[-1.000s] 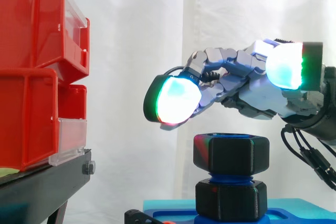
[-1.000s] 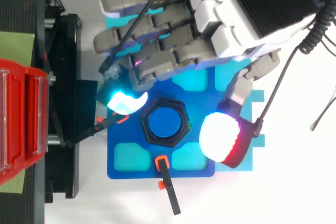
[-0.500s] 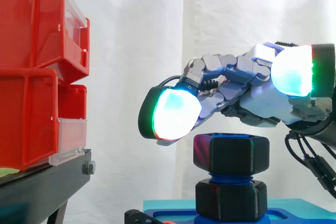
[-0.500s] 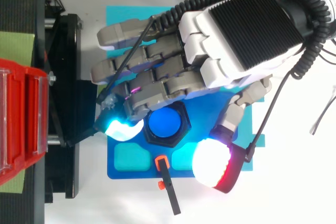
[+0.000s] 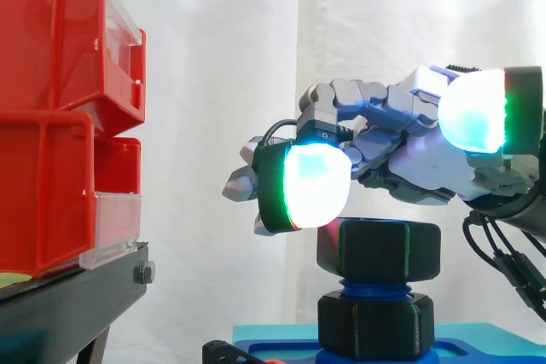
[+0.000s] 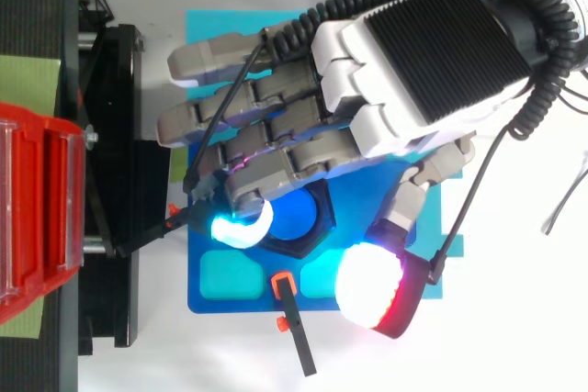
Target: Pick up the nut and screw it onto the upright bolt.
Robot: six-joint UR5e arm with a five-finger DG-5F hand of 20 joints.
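Your hand point(image 6: 413, 52) is hovering over the nut point(image 5: 379, 251), fingers loosely extended and gripping nothing. The thumb is standing well off to one side, its glowing pad point(image 5: 473, 121) clear of the nut. One fingertip point(image 5: 314, 187) is dipping to the nut's upper rim — I can't tell you whether it's touching. The black hex nut is sitting at the top of the upright blue bolt point(image 5: 374, 286), with thread showing between it and the black collar point(image 5: 375, 323) below. All of it is standing on the blue plate point(image 6: 230, 302), beside the red bins point(image 5: 51, 125) on their black stand point(image 5: 68, 304).
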